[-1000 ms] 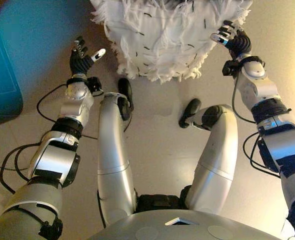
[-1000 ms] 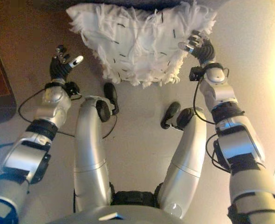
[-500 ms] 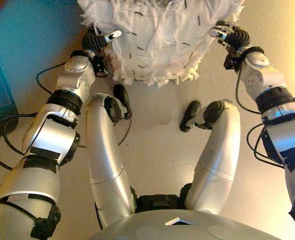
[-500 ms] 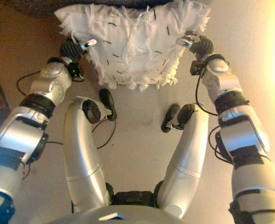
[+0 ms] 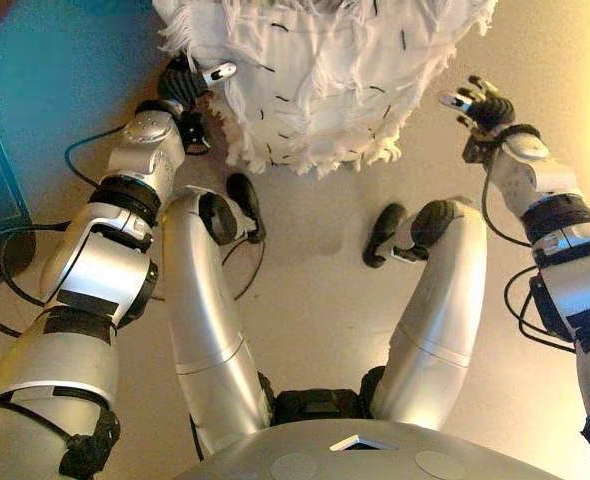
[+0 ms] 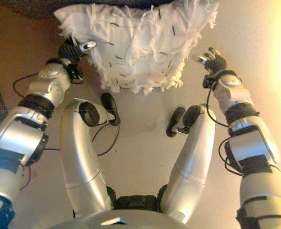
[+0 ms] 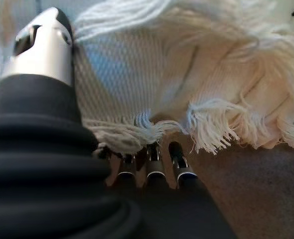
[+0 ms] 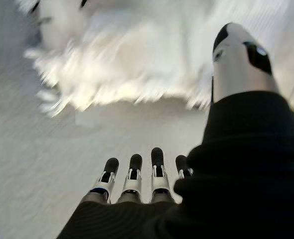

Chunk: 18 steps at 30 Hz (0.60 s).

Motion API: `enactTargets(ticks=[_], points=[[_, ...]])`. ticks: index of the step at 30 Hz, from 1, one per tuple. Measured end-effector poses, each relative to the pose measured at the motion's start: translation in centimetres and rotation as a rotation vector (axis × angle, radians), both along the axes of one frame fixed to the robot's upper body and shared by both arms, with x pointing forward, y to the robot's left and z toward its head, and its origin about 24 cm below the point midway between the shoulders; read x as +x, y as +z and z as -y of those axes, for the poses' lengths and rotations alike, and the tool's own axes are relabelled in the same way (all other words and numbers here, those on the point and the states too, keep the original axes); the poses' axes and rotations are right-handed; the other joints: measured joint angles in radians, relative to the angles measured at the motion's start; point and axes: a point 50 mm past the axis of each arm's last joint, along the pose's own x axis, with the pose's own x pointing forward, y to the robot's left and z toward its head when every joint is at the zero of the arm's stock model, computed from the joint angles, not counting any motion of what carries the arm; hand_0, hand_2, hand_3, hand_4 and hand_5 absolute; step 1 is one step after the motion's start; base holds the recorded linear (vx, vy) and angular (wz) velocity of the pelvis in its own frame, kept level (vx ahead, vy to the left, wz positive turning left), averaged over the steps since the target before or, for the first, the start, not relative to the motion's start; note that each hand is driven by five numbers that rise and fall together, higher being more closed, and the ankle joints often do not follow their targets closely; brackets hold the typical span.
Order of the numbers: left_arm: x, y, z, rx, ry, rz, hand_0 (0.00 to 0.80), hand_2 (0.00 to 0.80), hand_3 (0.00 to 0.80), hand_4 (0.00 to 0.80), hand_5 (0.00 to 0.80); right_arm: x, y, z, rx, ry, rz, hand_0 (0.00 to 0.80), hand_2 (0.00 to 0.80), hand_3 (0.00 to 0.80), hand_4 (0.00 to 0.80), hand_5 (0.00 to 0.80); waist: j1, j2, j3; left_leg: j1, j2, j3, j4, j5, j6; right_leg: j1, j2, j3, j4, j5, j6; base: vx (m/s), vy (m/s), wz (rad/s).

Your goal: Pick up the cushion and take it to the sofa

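Here, left hand (image 5: 190, 82) against white fringed cushion (image 5: 320, 70) at nine o'clock, grip unclear; right hand (image 5: 483, 105) loosely spread, clear at three.

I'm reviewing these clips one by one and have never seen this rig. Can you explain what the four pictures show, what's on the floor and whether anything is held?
This is a two-legged humanoid robot with silver arms and fingered hands. Two pictures come from the stereo camera on its head, looking down. The other two come from cameras on each wrist, looking along that hand.

On the floor in front of it lies a white fringed cushion.

The left hand is at the cushion's edge: its thumb lies on top and its fingers reach under the fringe, so a grasp seems to be starting, though the cushion does not look lifted.

The right hand is open and off to the cushion's other side, clear of it, holding nothing.
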Motion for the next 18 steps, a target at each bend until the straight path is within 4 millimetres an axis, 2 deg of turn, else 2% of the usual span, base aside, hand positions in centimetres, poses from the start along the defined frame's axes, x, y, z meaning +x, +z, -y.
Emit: enactTargets(ticks=[3,8,13,18], points=[[0.0,0.0,0.1,-0.02,-0.01,0.0,0.0,0.0,0.0,0.0,0.0,-0.2,-0.2,0.6,-0.002,0.003,-0.015,0.0,0.0,0.0,0.0,0.0,0.0,0.0,0.0,-0.001,0.005,0.004,0.008,-0.002,0.003,-0.006,0.0,0.005,0.007,0.0,0.0,0.0,0.0,0.0],[0.0,0.0,0.1,-0.018,-0.023,0.003,0.0,0.0,0.0,0.0,0.0,-0.1,-0.1,0.2,-0.011,0.05,-0.017,0.0,0.0,0.0,0.0,0.0,0.004,0.0,0.0,-0.006,0.01,0.006,0.01,-0.002,0.003,-0.014,-0.001,0.006,0.013,-0.002,0.004,0.0,0.0,0.01],[-0.1,0.1,0.3,0.007,-0.034,0.011,0.0,0.0,0.0,0.0,0.0,0.3,0.1,-1.0,-0.023,0.089,-0.013,0.0,0.0,0.0,0.0,0.0,0.005,0.004,0.002,-0.007,0.002,0.006,0.017,-0.001,0.004,-0.014,-0.011,0.01,0.027,-0.007,0.003,0.007,0.003,0.06],[-0.1,-0.2,0.8,0.019,-0.064,0.004,0.0,0.0,0.0,0.0,0.0,0.7,0.5,-3.0,-0.044,0.197,-0.003,0.0,0.0,0.0,0.0,0.0,0.008,0.026,0.002,-0.007,-0.001,0.008,0.025,0.0,0.006,-0.015,-0.019,0.018,0.044,-0.017,0.01,0.004,-0.023,0.07]])
